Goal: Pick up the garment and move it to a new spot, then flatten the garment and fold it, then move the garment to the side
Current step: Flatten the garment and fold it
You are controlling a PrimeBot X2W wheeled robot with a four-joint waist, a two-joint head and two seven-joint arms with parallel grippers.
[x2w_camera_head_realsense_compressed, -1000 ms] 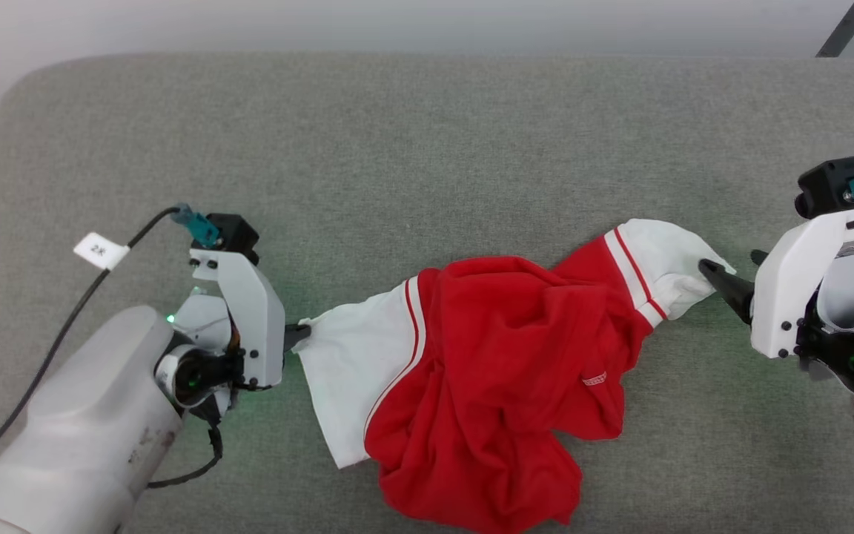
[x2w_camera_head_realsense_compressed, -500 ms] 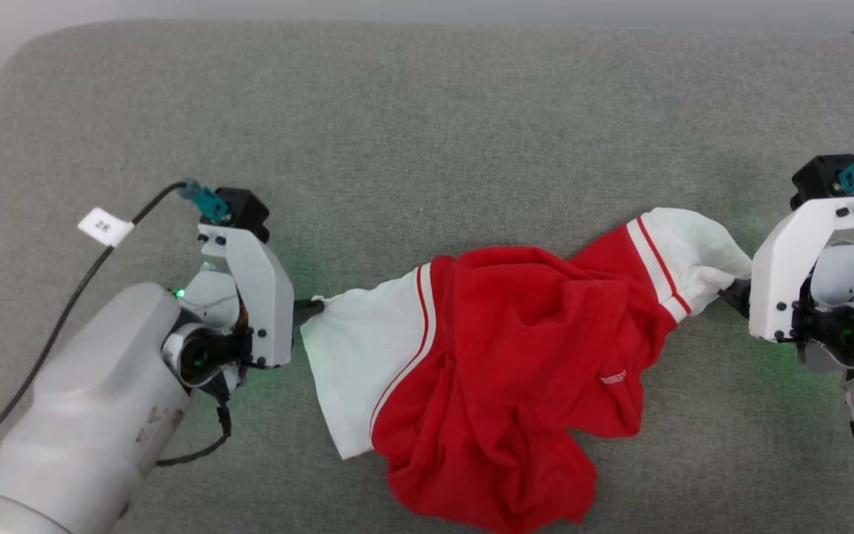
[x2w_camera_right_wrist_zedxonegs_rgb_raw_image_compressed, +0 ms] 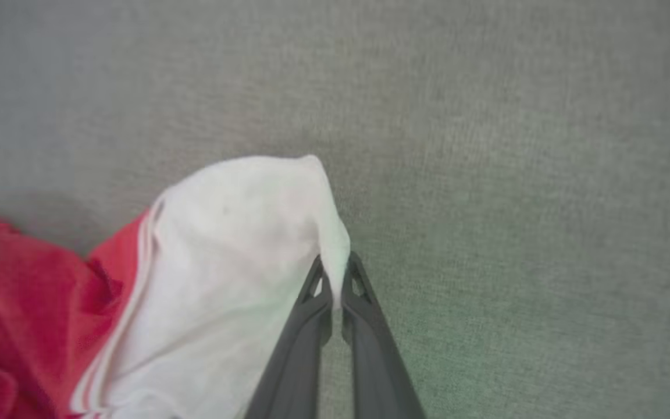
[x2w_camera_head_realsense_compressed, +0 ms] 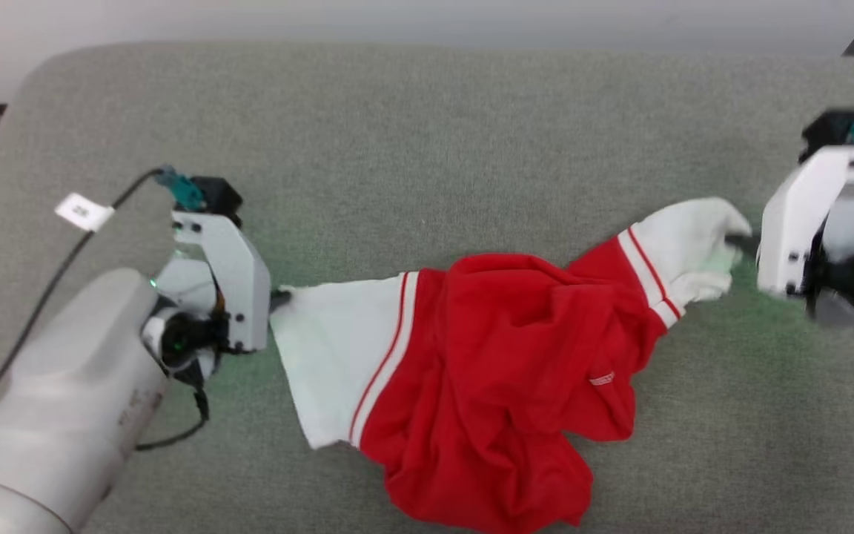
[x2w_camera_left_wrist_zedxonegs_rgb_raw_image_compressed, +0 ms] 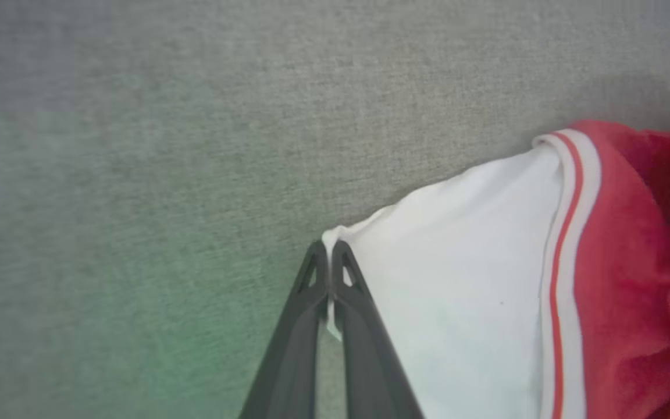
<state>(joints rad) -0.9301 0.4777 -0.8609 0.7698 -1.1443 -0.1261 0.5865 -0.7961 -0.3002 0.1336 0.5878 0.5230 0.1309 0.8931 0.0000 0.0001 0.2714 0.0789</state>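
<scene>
The garment [x2w_camera_head_realsense_compressed: 486, 386] lay crumpled on the grey fabric-covered table [x2w_camera_head_realsense_compressed: 427, 133], towards its near edge and roughly midway between the two arms. Its red body was bunched in loose folds, with a small white label [x2w_camera_head_realsense_compressed: 601, 379] showing on one of them. One white sleeve [x2w_camera_head_realsense_compressed: 327, 356] stretched out flat toward the robot's left, bordered by red-and-white striped trim. The left gripper [x2w_camera_left_wrist_zedxonegs_rgb_raw_image_compressed: 328, 251] had its two dark fingers pressed together on the far corner of that sleeve's edge, a sliver of white cloth pinched between them. The other white sleeve [x2w_camera_head_realsense_compressed: 683, 241] reached away to the robot's right, bunched into a soft peak. The right gripper [x2w_camera_right_wrist_zedxonegs_rgb_raw_image_compressed: 335, 266] was closed on its tip, the fingers nearly touching with white fabric caught between them. The arms stood well apart, one at each end of the shirt. A white tag [x2w_camera_head_realsense_compressed: 82, 211] hung beside the left wrist, and a faint green glow tinted the table by each gripper. From the head view the right arm looked blurred.
</scene>
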